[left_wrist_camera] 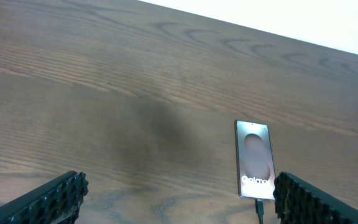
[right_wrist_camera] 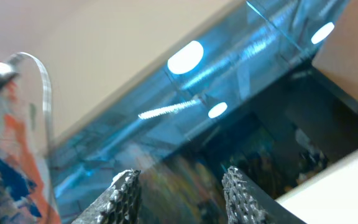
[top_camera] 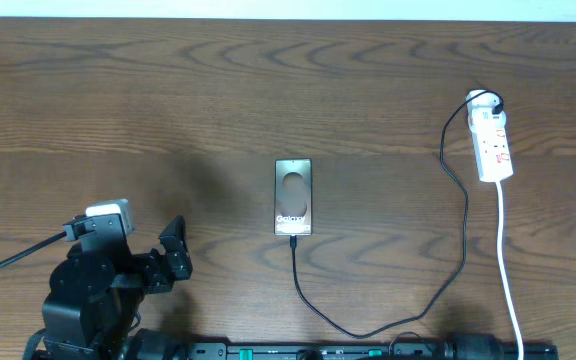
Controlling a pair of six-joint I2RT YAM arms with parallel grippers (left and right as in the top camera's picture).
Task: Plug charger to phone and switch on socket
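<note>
The phone (top_camera: 293, 196) lies flat at the table's middle, its screen showing a pale oval and "Galaxy". The charger cable (top_camera: 465, 235) runs from the black plug on the socket (top_camera: 495, 140) at the right, loops along the front edge, and its plug tip (top_camera: 293, 240) sits against the phone's near end. My left gripper (top_camera: 173, 250) is open and empty at the front left, well left of the phone. In the left wrist view the phone (left_wrist_camera: 253, 158) and plug tip (left_wrist_camera: 260, 208) show just inside the right finger of the open left gripper (left_wrist_camera: 179, 199). My right gripper (right_wrist_camera: 182, 177) is open, empty, and faces the room.
The socket's white lead (top_camera: 508, 270) runs from the strip down to the front right edge. The left arm's wrist and gripper fill the front left corner. A dark rail (top_camera: 368, 350) runs along the front edge.
</note>
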